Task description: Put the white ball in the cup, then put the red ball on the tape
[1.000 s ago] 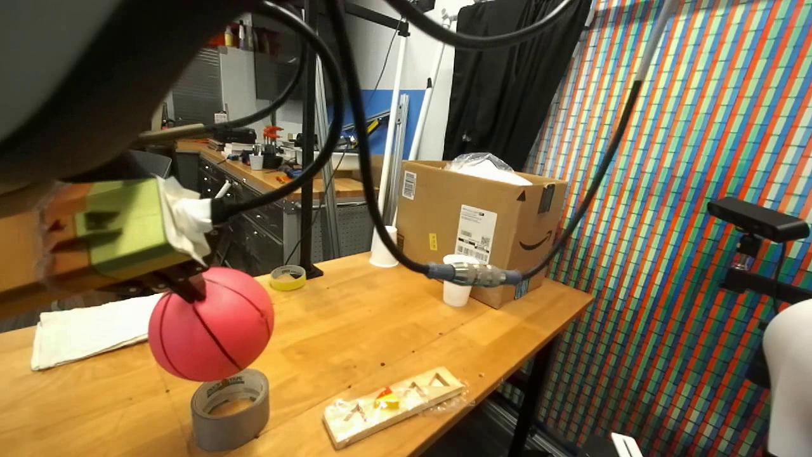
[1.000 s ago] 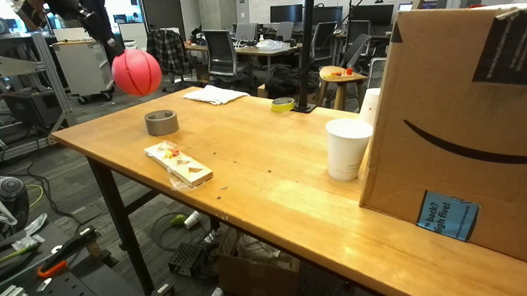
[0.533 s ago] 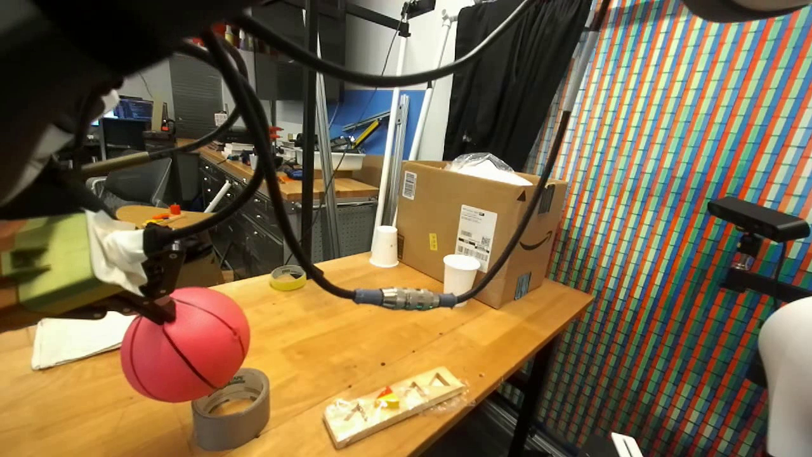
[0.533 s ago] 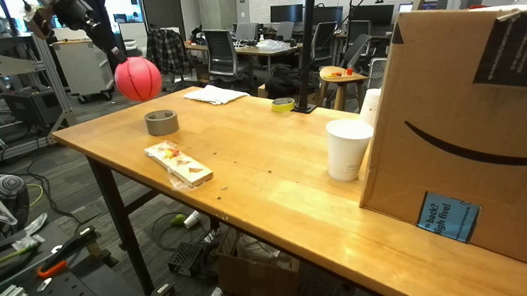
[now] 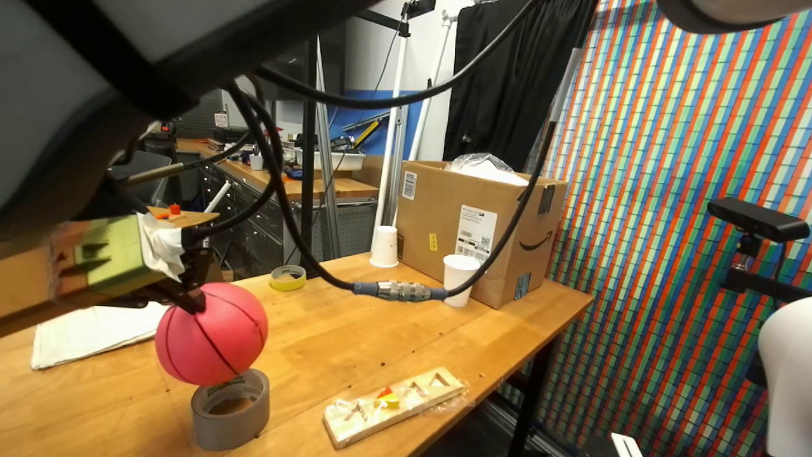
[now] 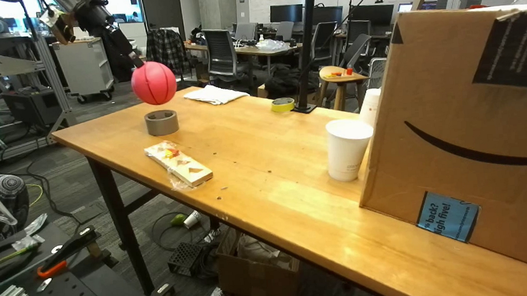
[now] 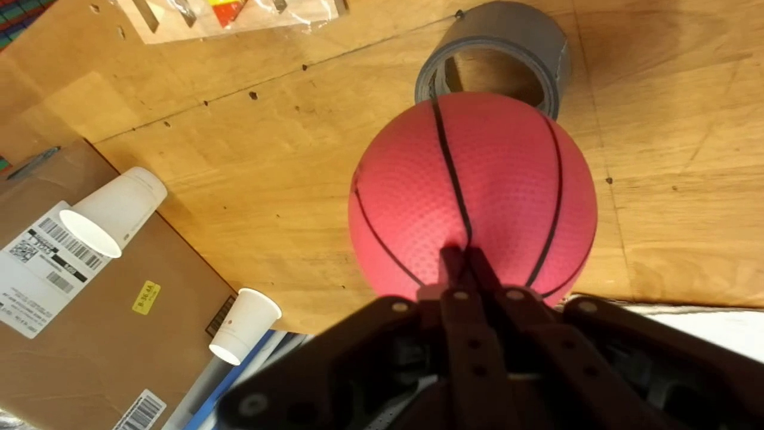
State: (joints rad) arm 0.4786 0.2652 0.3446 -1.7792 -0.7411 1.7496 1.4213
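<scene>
wooden table [image 6: 282, 142], bearing a cardboard box [image 6: 458, 109] at one end. the gripper [image 7: 464, 257], its jaws pinched right together, has hold of the red ball [image 6: 154, 82], which over the last second has sunk and shifted to nearly over the tape [image 6: 162, 124], a gap left between them. so the final step looks close: centre, lower, release. the cup [image 6: 346, 155] stands upright just beside the box; whether the white ball lies inside, i cannot tell.

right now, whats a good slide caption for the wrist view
Red ball held in the closed gripper, partly hiding the tape roll on the wooden table.
</scene>
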